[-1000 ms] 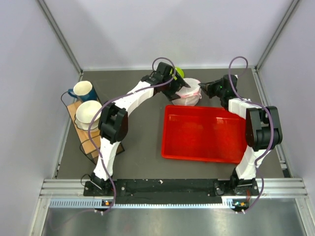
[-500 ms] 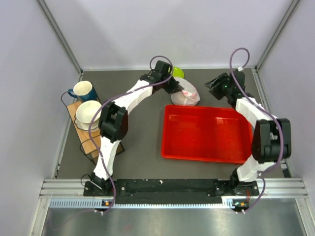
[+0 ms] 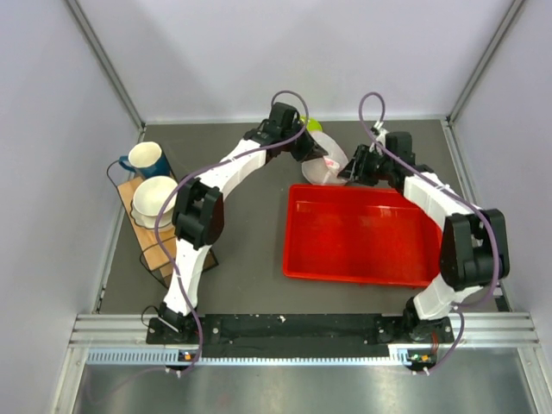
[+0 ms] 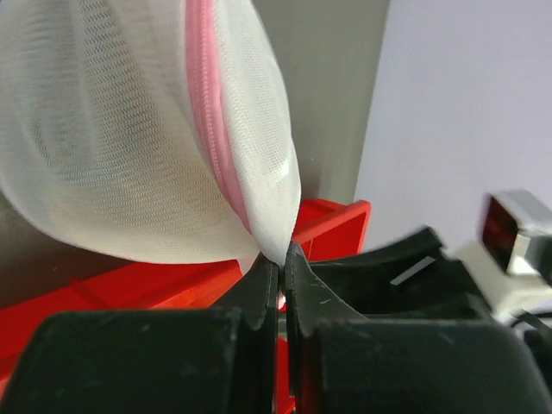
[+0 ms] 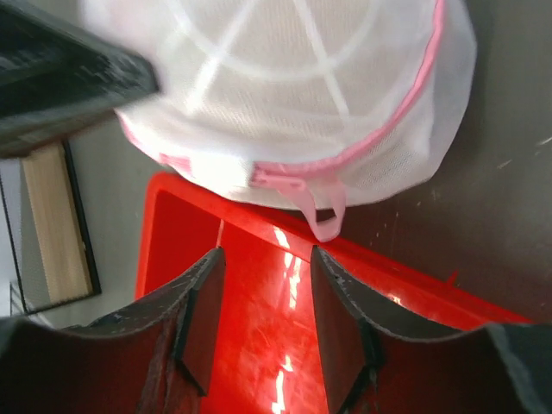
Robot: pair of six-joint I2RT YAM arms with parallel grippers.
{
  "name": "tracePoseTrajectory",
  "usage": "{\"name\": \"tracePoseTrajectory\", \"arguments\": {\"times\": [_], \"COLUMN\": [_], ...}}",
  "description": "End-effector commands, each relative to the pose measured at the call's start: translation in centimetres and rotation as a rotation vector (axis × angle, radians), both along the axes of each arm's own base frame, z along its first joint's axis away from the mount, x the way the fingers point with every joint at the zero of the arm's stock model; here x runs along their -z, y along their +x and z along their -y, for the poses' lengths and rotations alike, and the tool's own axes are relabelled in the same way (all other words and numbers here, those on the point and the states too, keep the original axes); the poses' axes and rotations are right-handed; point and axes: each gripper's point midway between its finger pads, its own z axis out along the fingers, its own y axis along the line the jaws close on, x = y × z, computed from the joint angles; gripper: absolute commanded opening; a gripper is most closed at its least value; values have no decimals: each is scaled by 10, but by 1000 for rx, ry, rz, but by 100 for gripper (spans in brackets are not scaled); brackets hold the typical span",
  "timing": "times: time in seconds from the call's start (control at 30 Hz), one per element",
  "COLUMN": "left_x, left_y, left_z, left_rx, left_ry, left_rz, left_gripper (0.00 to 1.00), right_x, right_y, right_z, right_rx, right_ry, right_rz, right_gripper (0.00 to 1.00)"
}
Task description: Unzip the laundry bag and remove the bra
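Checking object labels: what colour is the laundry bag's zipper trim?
Pink zipper trim, clearest in the right wrist view.

The laundry bag (image 3: 325, 166) is behind the tray (image 3: 358, 237), between left pincer (image 3: 316, 153) and right pincer (image 3: 351, 172).

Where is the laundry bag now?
In the top view the bag is at far centre, just behind the tray's far edge, between the left tool, which pinches its edge, and the right tool.
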Motion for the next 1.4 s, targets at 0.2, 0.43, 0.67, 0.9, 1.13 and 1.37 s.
{"name": "tracePoseTrajectory", "arguments": {"times": [0.2, 0.43, 0.67, 0.9, 1.13, 1.37], "left_x": [-31, -29, -25, -27, -30, -33], "left_y": [17, 17, 15, 15, 15, 15], "left_z": [6, -2, -1, 1, 2, 1], "left_rx": [251, 277, 292, 291, 293, 286], "left_ry": [-113, -70, -74, -89, -98, -97], "left_rz": [191, 228, 221, 219, 222, 227], "left_gripper": [0, 0, 0, 0, 0, 0], "right_x": [-4, -17, -18, -15, -12, 2], "right_y": [13, 11, 32, 47, 48, 38], "right_z": [-2, -11, -13, -15, -19, -15], "right_rx": [-166, -230, -215, -216, -245, -231], "right_ry": [37, 120, 131, 136, 160, 138], "right_rz": [23, 50, 53, 43, 23, -3], "right_gripper": [43, 43, 42, 41, 41, 46]}}
